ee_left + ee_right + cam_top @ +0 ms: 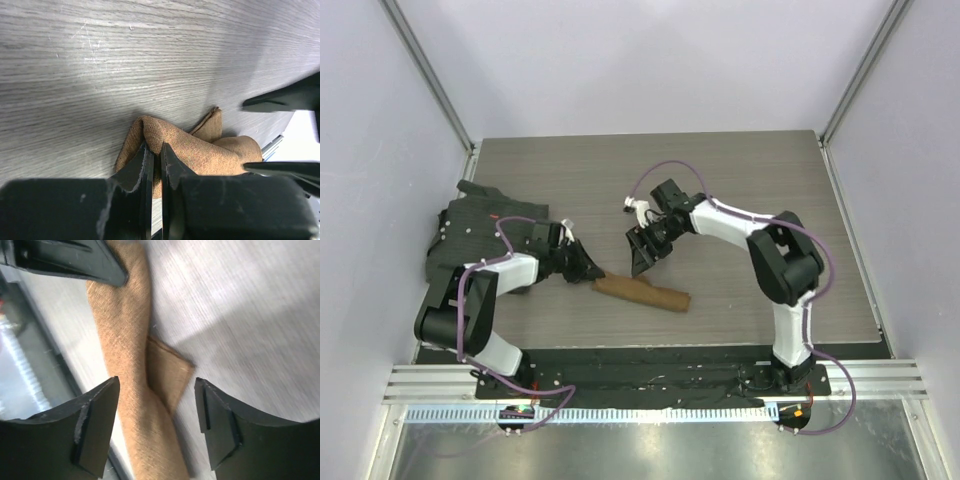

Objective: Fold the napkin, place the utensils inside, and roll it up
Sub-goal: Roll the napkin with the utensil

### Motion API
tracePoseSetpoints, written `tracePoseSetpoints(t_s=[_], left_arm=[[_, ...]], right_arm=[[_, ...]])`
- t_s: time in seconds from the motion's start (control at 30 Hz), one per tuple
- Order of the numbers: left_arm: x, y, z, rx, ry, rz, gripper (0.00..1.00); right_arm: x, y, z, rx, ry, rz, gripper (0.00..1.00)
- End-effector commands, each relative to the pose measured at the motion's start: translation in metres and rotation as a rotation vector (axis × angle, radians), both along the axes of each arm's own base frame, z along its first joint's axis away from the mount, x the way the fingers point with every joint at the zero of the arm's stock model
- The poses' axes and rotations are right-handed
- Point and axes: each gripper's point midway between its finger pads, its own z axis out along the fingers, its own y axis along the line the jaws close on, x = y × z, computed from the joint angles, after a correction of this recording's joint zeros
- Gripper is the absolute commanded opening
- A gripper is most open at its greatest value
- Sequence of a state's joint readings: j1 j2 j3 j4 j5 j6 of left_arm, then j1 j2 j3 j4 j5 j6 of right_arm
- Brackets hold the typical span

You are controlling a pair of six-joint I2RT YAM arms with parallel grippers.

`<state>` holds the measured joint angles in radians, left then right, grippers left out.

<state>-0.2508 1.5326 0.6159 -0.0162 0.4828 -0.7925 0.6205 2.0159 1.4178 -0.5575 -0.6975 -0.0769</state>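
Observation:
The tan-brown napkin (645, 292) lies as a tight roll on the grey wood table (770, 180), slanting down to the right. At the roll's left end, my left gripper (592, 270) is shut on a fold of the napkin (200, 150), its tips (155, 146) pinching the cloth. My right gripper (642, 262) hovers open just above the roll's middle. In the right wrist view its jaws (156, 382) straddle the napkin (125, 340), apart from it, and a loose corner flap (170, 367) sticks out from the roll. The utensils are hidden from every view.
A dark grey-black mat (485, 235) lies crumpled at the table's left edge, behind my left arm. White walls with metal rails close in the left, right and far sides. A black base plate (650, 360) runs along the near edge.

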Motion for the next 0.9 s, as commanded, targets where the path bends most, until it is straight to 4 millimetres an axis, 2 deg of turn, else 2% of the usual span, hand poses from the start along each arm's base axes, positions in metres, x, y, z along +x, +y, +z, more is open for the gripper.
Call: tracePoseSetpoints(t_s=[0.0,0.03,0.07,0.1,0.13,0.2,0.23,0.33,0.5,0.6,0.73,0.77,0.83,0.87], left_arm=[[-0.005,0.005,-0.011,0.057,0.057,-0.015,0.0],[-0.005,0.005,-0.013,0.057,0.065,-0.016,0.0],[-0.003,0.005,-0.012,0.061,0.065,-0.016,0.0],[-0.003,0.005,-0.013,0.064,0.068,-0.016,0.0],[-0.004,0.006,-0.014,0.07,0.076,-0.017,0.0],[-0.003,0.007,-0.015,0.077,0.082,-0.016,0.0],[-0.004,0.007,-0.017,0.081,0.092,-0.018,0.0],[-0.002,0.006,-0.017,0.081,0.093,-0.02,0.0],[0.001,0.005,-0.014,0.074,0.087,-0.023,0.0],[0.002,0.004,-0.012,0.068,0.082,-0.028,0.0],[0.007,0.003,-0.007,0.066,0.065,-0.027,0.02],[0.007,0.004,-0.006,0.071,0.065,-0.019,0.04],[0.01,0.007,-0.003,0.094,0.053,-0.003,0.16],[0.012,0.01,-0.001,0.106,0.044,0.006,0.26]], right_arm=[[0.021,-0.002,0.022,-0.066,-0.376,-0.034,0.72],[0.015,0.01,0.035,-0.049,-0.472,-0.009,0.73],[0.013,0.002,0.024,-0.11,-0.535,-0.005,0.73],[0.016,0.006,0.029,-0.107,-0.605,-0.003,0.75],[0.004,0.008,0.026,-0.133,-0.65,0.018,0.76],[-0.001,0.015,0.027,-0.145,-0.721,0.049,0.78],[-0.009,0.018,0.022,-0.155,-0.736,0.077,0.78],[-0.012,0.02,0.016,-0.192,-0.779,0.107,0.79],[-0.015,0.019,-0.007,-0.24,-0.746,0.144,0.79],[-0.015,0.019,-0.018,-0.266,-0.725,0.158,0.75],[-0.018,0.02,-0.032,-0.284,-0.664,0.179,0.64],[-0.02,0.02,-0.034,-0.28,-0.648,0.183,0.56],[-0.023,0.02,-0.036,-0.253,-0.596,0.185,0.49],[-0.026,0.021,-0.035,-0.237,-0.566,0.179,0.43]])
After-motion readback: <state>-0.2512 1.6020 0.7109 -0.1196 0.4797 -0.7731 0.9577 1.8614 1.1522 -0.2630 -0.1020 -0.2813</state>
